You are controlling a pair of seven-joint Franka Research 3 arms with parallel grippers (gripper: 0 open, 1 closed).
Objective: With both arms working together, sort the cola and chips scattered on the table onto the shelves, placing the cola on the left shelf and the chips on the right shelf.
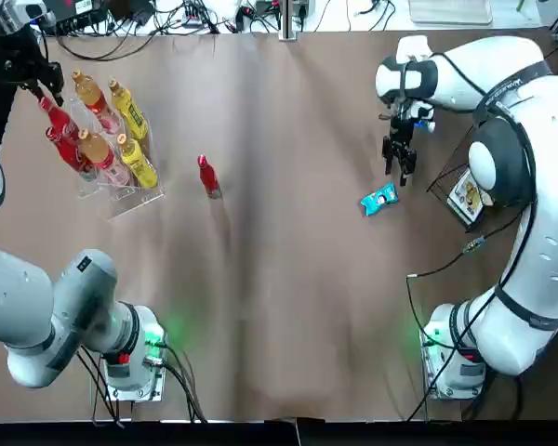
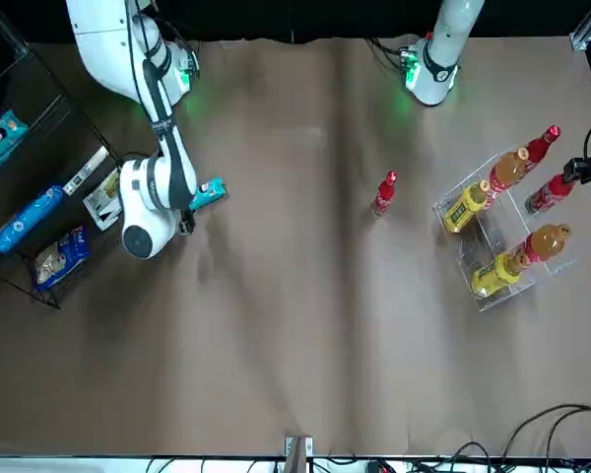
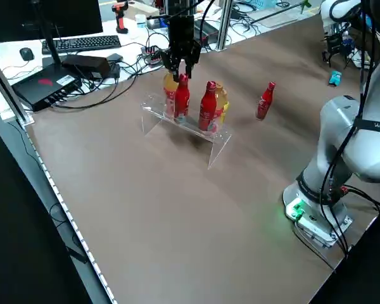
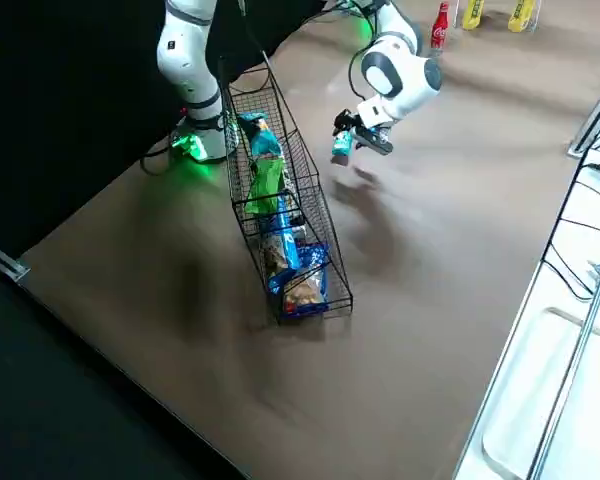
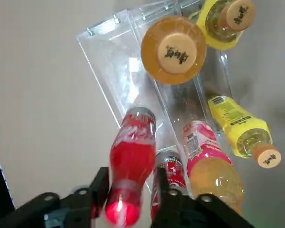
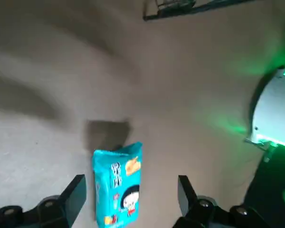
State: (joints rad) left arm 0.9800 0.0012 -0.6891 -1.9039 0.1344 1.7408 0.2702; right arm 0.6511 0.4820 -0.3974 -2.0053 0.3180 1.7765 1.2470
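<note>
Far left, the parted left gripper (image 5: 134, 175) could topple the cola (image 5: 132, 156) if it snags while leaving. The open right gripper (image 6: 132, 183), far right, could pinch the chips (image 6: 118, 187) off-centre.

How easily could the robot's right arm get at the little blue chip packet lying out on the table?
Quite easily, it seems: the right gripper is close to the packet, its jaws open on either side, and nothing visible stands between them.
</note>
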